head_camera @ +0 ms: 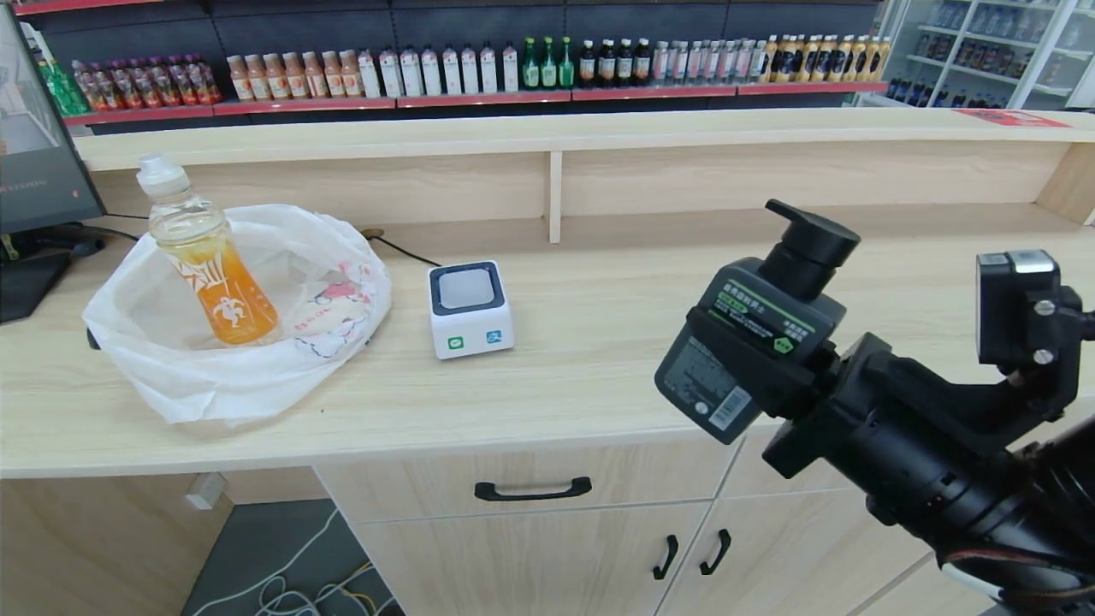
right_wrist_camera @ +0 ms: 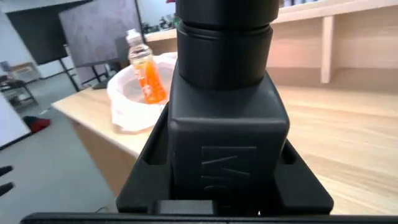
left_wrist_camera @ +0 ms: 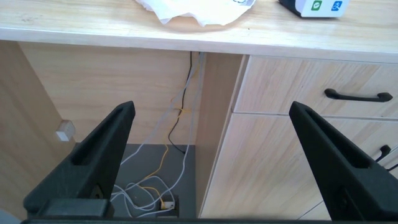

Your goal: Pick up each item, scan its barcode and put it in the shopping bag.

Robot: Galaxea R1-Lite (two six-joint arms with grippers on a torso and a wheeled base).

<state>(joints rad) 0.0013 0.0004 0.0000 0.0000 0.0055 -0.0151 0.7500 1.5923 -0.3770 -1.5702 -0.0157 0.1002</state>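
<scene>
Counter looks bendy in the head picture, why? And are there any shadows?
Head view: the wide lens slightly bows the counter edges; the scanner and bag cast only soft, faint shadows, so the light is even. Right wrist view: the black bottle sits so near the camera that it looms large.

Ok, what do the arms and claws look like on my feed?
The left claw is matte black, with two broad, flat, tapering fingers; the right claw is black too. The right arm is black with round segments, a boxy silver-screwed module, and red and white cables.
</scene>
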